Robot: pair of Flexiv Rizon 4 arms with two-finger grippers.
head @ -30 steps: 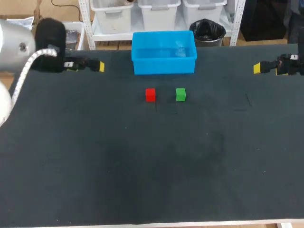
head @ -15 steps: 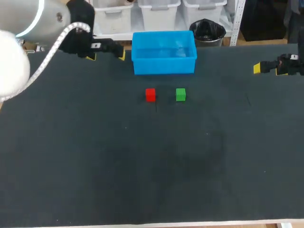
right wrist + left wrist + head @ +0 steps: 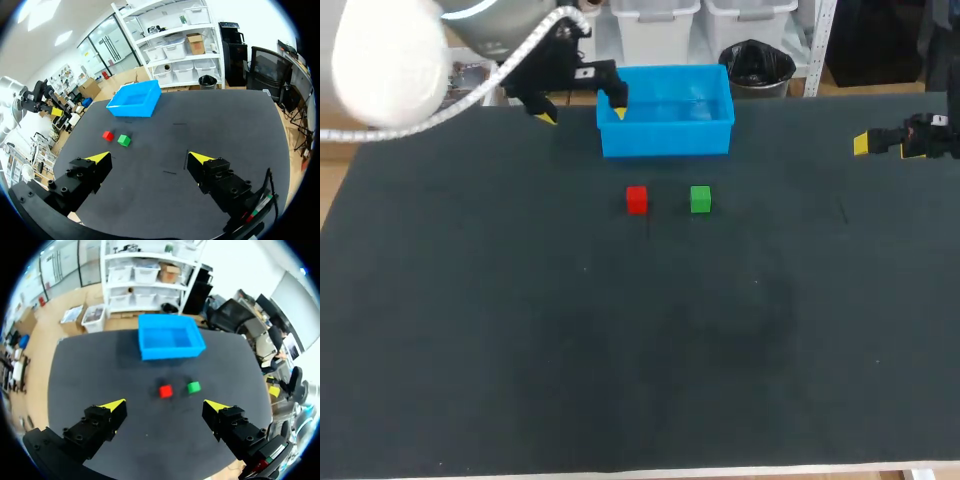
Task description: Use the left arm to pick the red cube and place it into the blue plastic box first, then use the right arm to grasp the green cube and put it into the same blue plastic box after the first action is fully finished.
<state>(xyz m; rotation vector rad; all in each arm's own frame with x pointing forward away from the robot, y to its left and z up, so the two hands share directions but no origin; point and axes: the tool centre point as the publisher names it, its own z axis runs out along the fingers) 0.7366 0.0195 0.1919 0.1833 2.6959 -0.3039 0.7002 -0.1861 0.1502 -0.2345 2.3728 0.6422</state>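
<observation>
The small red cube (image 3: 637, 199) is found on the black tabletop (image 3: 620, 350), in front of the open blue plastic box (image 3: 665, 138) and apart from it. The small green cube (image 3: 700, 199) is set near on its right, with a gap left between the two.

The left gripper (image 3: 582, 115) is held above the table by the box's left front corner, its yellow-tipped fingers spread wide with nothing between them. In the left wrist view the red cube is seen ahead of the gripper, roughly midway between the fingers. The right gripper (image 3: 150, 159) is kept by the table's right edge, fingers likewise wide and empty.

The step in hand is judged to be the approach to the red cube. The descent is best made straight over it, so that one finger is let into the gap without the green cube being nudged. The fingers should be closed only once the cube's sides are straddled. The right arm is best left unmoved until the red cube is in the box.
</observation>
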